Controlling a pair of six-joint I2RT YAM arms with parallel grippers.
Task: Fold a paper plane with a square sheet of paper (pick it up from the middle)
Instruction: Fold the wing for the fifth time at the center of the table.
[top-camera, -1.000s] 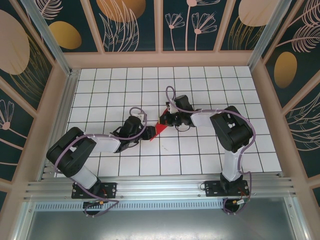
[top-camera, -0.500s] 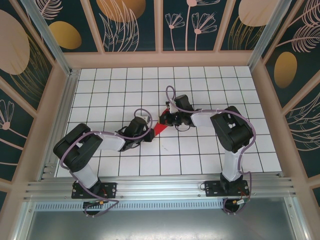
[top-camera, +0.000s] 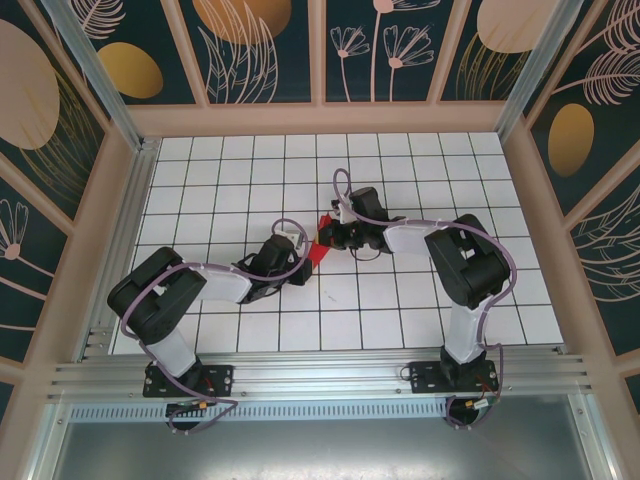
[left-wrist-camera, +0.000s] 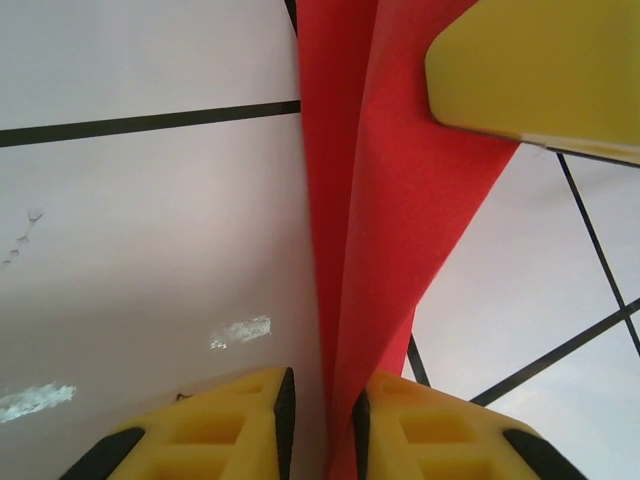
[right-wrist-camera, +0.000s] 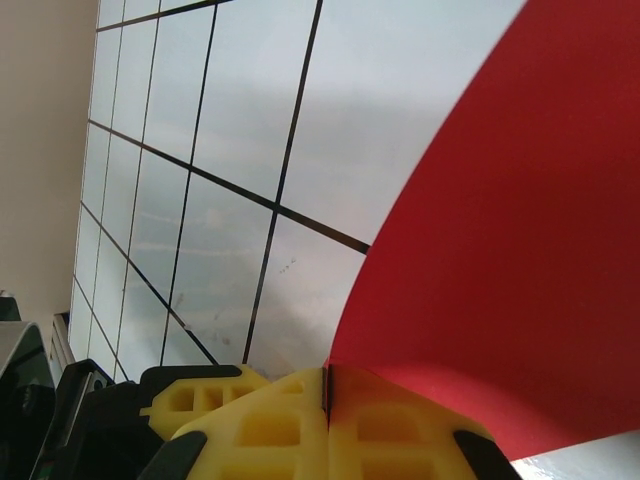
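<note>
The red paper (top-camera: 317, 250) sits near the middle of the white gridded table (top-camera: 400, 320), a small creased shape caught between your two grippers. From above, its long axis runs roughly from 7 o'clock to 1 o'clock, with the lower tip toward 7. Your left gripper (top-camera: 300, 250) is at the paper's 9 o'clock and your right gripper (top-camera: 330, 236) at its 2 o'clock, the two close together.

The top camera gives you that layout, and the wrist cameras give you the contact. On the left wrist camera the paper is a folded strip with a long crease. It rises from between the left gripper's yellow fingers (left-wrist-camera: 230, 425) at 6 o'clock to the top edge at 12 and widens toward 1 o'clock. There a yellow finger of the right gripper (left-wrist-camera: 540, 70) lies over it. A pale sliver shows beside the paper in that gap, so you cannot tell whether the left pads are pressing it.

On the right wrist camera the right gripper is clenched on the paper. Its fingers meet at 6 o'clock, and the paper fans out from the seam toward 2 o'clock.
</note>
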